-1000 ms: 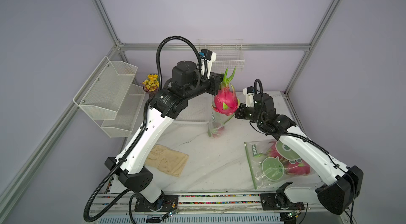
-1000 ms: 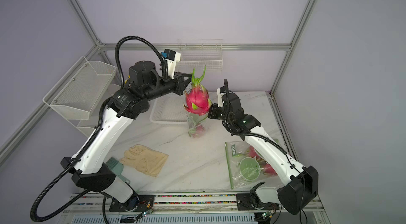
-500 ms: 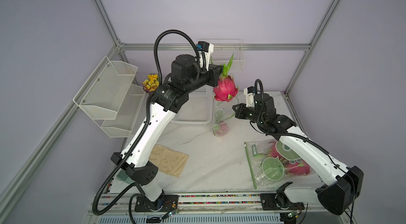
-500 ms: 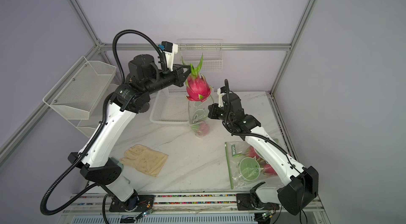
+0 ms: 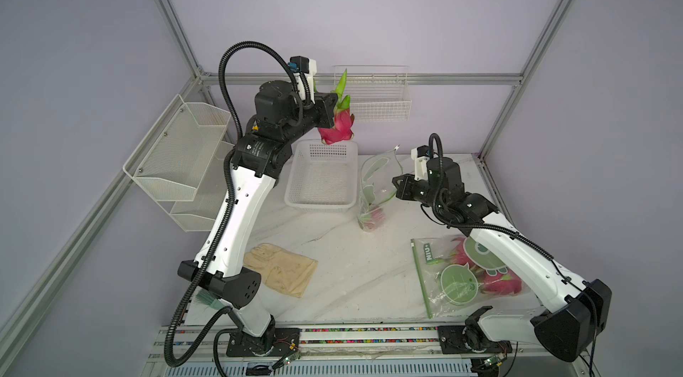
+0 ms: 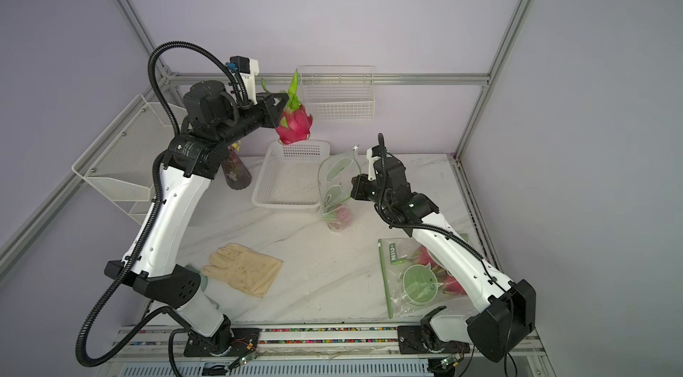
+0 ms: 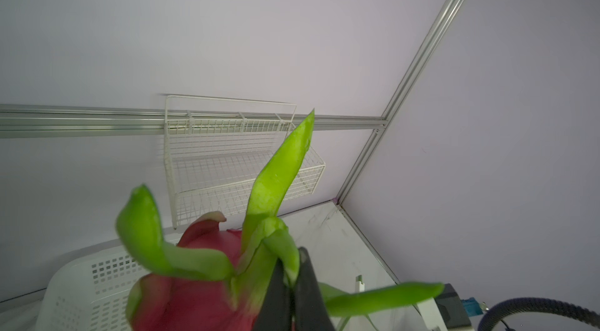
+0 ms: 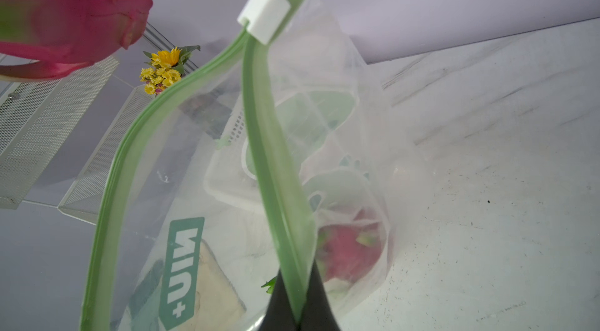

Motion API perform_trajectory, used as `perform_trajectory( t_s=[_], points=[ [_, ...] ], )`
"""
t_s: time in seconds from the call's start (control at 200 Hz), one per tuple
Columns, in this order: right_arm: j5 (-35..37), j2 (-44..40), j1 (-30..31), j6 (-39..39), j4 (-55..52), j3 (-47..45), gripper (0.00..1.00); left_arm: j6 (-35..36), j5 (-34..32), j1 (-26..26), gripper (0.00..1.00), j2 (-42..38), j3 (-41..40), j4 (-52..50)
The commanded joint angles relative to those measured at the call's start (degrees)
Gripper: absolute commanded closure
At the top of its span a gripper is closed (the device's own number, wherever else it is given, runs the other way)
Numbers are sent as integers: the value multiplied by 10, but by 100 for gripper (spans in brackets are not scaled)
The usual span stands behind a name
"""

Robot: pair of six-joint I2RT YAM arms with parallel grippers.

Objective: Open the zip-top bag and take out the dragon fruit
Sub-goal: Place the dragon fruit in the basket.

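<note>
Extraction step in hand. One dragon fruit [image 5: 338, 127] is held aloft over the white basket [image 5: 321, 183] near the rear edge of the bench [image 5: 351, 268], a scale pinched between the closed fingers of the left gripper [image 7: 291, 276]. The open zip-top bag [image 5: 373, 186] is held upright mid-bench, its zip strip clamped in the right gripper [image 8: 296, 293]. A second fruit [image 5: 374, 216] is seen at its bottom (veiled by plastic). Next, probably: gentle lowering into the basket is called for, since the scale grip is thin.
</note>
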Motion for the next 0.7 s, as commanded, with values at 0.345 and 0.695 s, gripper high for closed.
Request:
perform_trajectory(
  t_s=[0.345,0.695],
  points=[
    [22,-35,1,-14,-18,5,100,-50,5,94,100,-7,-182,125],
    [24,-38,0,-20,-24,7,100,-88,31,144,100,74,-234,186]
  ],
)
